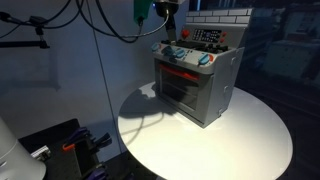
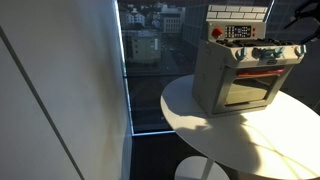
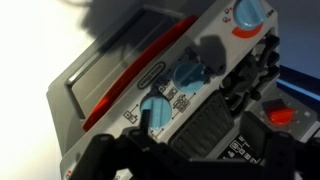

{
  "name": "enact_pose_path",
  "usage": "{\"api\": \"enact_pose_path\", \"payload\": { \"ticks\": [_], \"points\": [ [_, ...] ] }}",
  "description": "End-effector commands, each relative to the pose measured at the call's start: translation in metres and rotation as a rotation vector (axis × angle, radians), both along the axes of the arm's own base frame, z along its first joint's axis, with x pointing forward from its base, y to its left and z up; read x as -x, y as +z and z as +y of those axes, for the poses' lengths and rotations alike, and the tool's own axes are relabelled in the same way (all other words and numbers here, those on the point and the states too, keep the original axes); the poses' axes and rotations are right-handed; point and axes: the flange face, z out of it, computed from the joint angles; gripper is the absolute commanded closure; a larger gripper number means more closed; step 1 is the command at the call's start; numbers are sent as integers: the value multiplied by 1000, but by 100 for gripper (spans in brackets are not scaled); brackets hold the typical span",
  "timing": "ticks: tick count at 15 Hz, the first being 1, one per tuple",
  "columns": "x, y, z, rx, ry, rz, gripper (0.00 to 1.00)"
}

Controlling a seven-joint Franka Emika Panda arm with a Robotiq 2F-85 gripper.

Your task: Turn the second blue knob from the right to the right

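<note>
A grey toy oven (image 1: 200, 88) with a red door handle stands on the round white table (image 1: 250, 140); it also shows in an exterior view (image 2: 238, 78). In the wrist view its slanted panel carries blue knobs: one low (image 3: 157, 113), one in the middle (image 3: 190, 72) and one at the top right (image 3: 248, 12). My gripper (image 3: 195, 162) hovers close above the panel and stovetop, its dark fingers apart and holding nothing. In an exterior view the gripper (image 1: 166, 30) hangs just above the oven's left top corner.
A black burner grate (image 3: 205, 130) lies on the stovetop under the gripper, and a red knob is on the upright back panel. The oven's brick-pattern back panel (image 1: 215, 18) rises behind. Cables hang at the back (image 1: 100, 25). A dark window (image 2: 150, 60) is beside the table.
</note>
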Motion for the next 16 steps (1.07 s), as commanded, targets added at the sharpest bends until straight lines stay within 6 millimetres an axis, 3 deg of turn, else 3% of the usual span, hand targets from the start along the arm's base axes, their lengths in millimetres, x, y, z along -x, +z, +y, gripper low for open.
{"api": "enact_pose_path", "payload": {
  "ticks": [1,16],
  "points": [
    [17,13,-4,39,76,35,0],
    [79,63,-19,315,442,428,0]
  ]
}}
